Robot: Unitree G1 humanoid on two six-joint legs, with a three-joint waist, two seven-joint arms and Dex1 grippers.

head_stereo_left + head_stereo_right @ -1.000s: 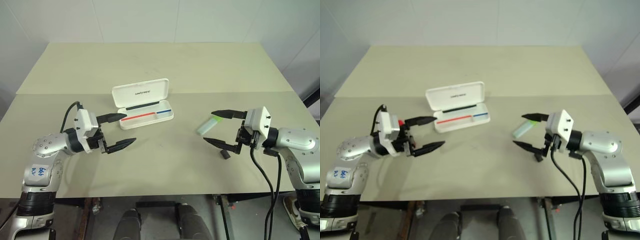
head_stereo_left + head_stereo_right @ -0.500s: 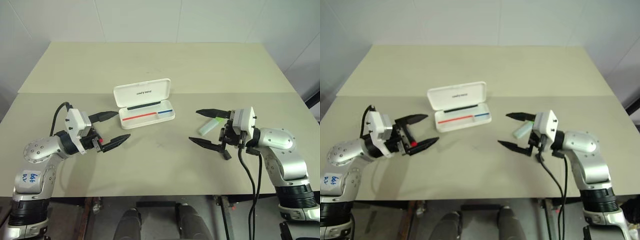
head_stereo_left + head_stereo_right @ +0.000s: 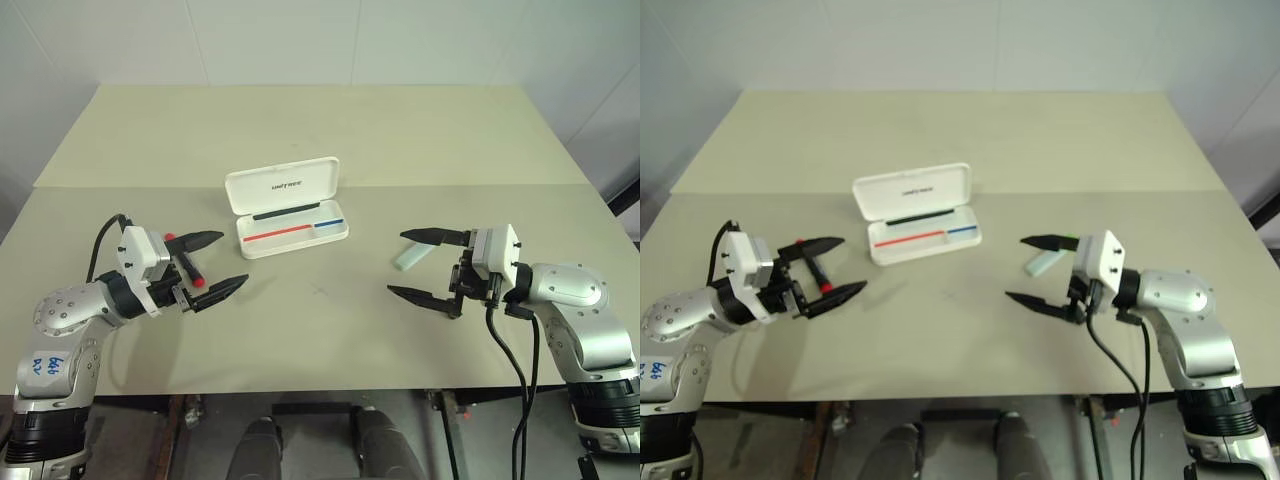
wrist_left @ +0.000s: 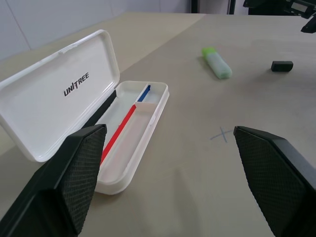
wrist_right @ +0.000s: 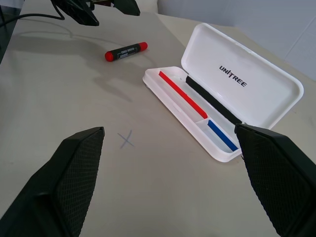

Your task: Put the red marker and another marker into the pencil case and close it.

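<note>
- Left of the open pencil case (image 3: 287,208), the red marker (image 3: 190,270) lies flat on the table (image 3: 320,130), between the spread fingers of the left gripper (image 3: 214,263).
- It looks light, stiff and smooth; a pinch across mid-barrel should stop it rolling.
- Right of the pencil case lies another marker (image 3: 412,254), the green-capped one, by the right gripper (image 3: 422,265), whose fingers are wide apart.

You have a smooth, glossy white plastic pencil case (image 4: 74,94) on a matt beige worktop (image 3: 330,330), a red marker (image 5: 126,51) with a satin plastic barrel, and matt black gripper fingers (image 4: 81,168) with knurled pads.
</note>
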